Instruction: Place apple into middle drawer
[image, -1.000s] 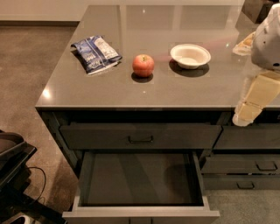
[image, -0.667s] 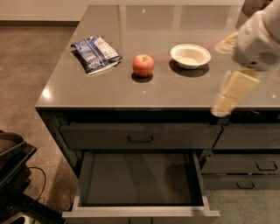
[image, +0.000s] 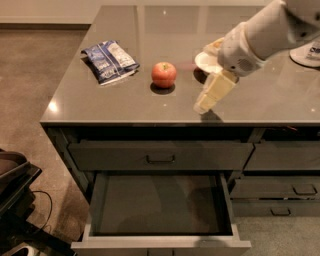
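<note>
The red apple (image: 164, 74) sits upright on the grey counter (image: 120, 107), left of centre. The middle drawer (image: 160, 204) is pulled open below the counter's front edge, and its dark floor holds nothing. My gripper (image: 206, 104) hangs from the white arm that reaches in from the upper right. It is well above the counter, to the right of the apple and a little nearer the front edge, not touching it. The arm hides most of the white bowl (image: 206, 62).
A blue and white snack bag (image: 110, 61) lies on the counter left of the apple. A closed drawer front with a black handle (image: 160, 159) sits above the open drawer. Narrower drawers (image: 292, 190) are at the right. Dark equipment (image: 15, 200) stands on the floor at the left.
The arm has swung left across the counter, from the right edge to just right of the apple, and now covers most of the bowl. The apple and drawer have not moved.
</note>
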